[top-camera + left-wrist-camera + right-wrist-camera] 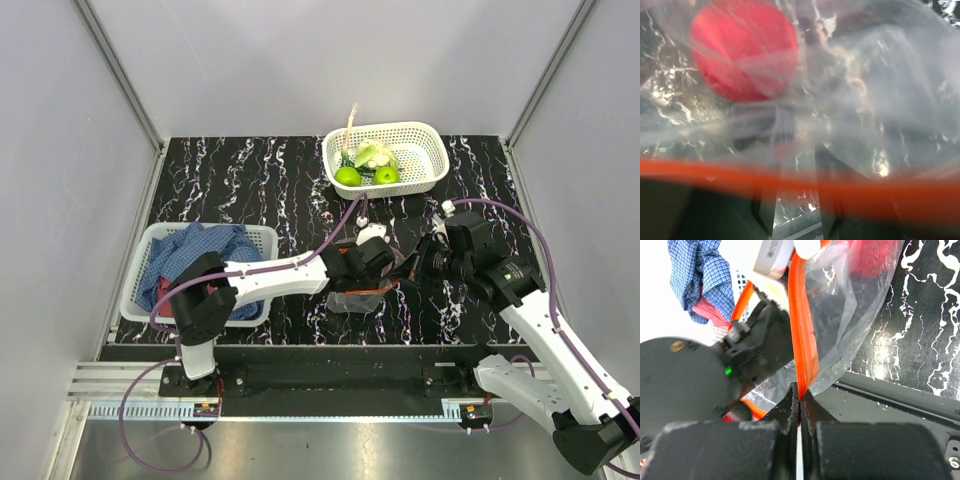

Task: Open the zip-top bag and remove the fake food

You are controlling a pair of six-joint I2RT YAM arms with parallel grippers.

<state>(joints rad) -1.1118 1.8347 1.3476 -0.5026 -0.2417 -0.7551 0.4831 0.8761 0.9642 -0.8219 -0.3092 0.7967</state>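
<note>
**Top external.** The zip-top bag point(352, 300) lies on the surface point(250, 180) near the front edge, under and between the two hands. The left hand point(368, 262) is over its far side. The right hand point(418, 268) comes in from the bag's right. Neither is clearly nearer. Most of the fake food point(365, 165) sits in the far basket point(432, 132), well apart. The bag mouth cannot be resolved here.

**Left wrist.** Blurred plastic fills the view. The zip strip point(800, 186) runs side to side across the lower frame. A red piece point(742, 50) lies beyond it, inside the bag, up and to the left. Dark finger shapes show dimly through the film. Whether they are spread or pinching, I cannot tell.

**Right wrist.** The right hand point(799, 397) has its fingers pressed together on the zip strip, whose long axis runs straight away from the fingertips. The left hand's dark body is just left of the strip. A second orange lip seems to pass beside it, so the mouth is probably parted. The red piece is cut off at the top edge. In my judgement, the next pull should go crosswise to the strip.
</note>
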